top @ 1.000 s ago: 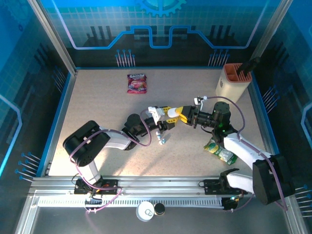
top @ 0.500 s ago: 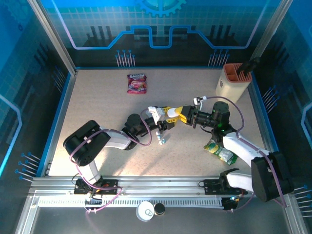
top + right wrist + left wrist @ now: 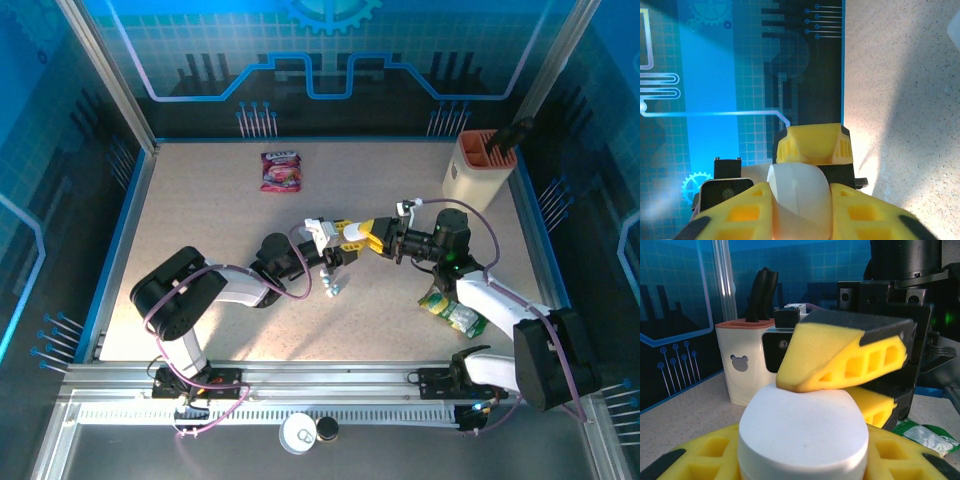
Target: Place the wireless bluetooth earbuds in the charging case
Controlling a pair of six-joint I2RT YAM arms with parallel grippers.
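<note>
A white pebble-shaped charging case (image 3: 802, 425) hangs above the middle of the table, with a gripper on each side. My left gripper (image 3: 802, 452) is shut on it, a yellow finger pressed against each flank. From the opposite side, my right gripper (image 3: 800, 215) is starting to open around the case (image 3: 800, 192); one of its fingers (image 3: 840, 355) lies on the case's top. In the top view the left gripper (image 3: 333, 256) (image 3: 347, 238) and right gripper meet tip to tip. The small white and pale-blue earbuds (image 3: 330, 288) lie on the table just below them.
A beige holder (image 3: 478, 166) with a black tool stands at the back right, also in the left wrist view (image 3: 742, 365). A pink packet (image 3: 281, 170) lies at the back. A green packet (image 3: 452, 310) lies beside the right arm.
Almost nothing has shifted. Both grippers stay joined at the case over the table's middle, and the earbuds lie where they were.
</note>
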